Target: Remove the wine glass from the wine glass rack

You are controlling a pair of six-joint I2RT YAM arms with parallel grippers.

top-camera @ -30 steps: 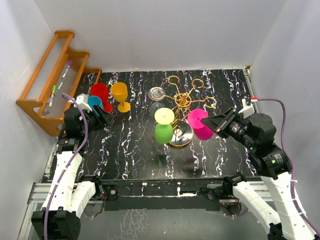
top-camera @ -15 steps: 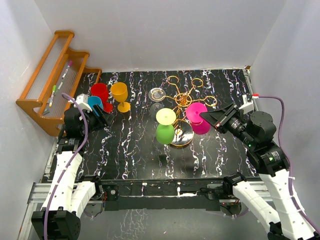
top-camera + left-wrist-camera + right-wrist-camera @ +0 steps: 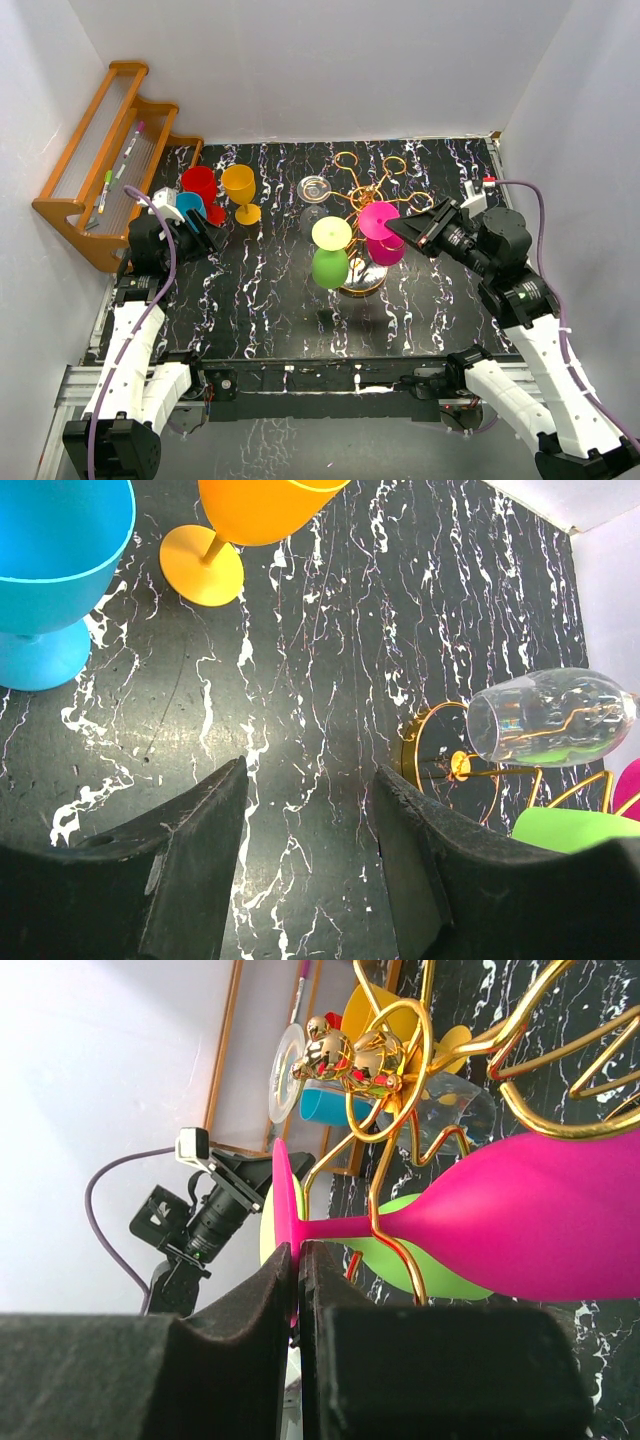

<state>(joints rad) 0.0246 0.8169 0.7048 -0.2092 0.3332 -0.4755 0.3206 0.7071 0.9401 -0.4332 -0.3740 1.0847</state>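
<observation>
The gold wine glass rack [image 3: 365, 200] stands mid-table. A magenta wine glass [image 3: 380, 232] hangs tilted at its right side, and in the right wrist view its stem [image 3: 350, 1228] passes between the gold wires of one arm [image 3: 390, 1230]. My right gripper [image 3: 402, 228] [image 3: 297, 1250] is shut on the thin edge of that glass's foot. A green glass [image 3: 328, 255] and a clear glass [image 3: 314, 190] also hang on the rack. My left gripper [image 3: 205, 235] [image 3: 310, 780] is open and holds nothing, well above the table at the left.
Red [image 3: 200, 183], blue [image 3: 190, 205] and orange [image 3: 240, 190] glasses stand upright at the back left, just beyond my left gripper. An orange wooden shelf [image 3: 105, 165] with pens leans on the left wall. White walls close in three sides.
My right gripper has carried the magenta glass left and slightly back, toward the rack's centre post. The left arm has not moved.
</observation>
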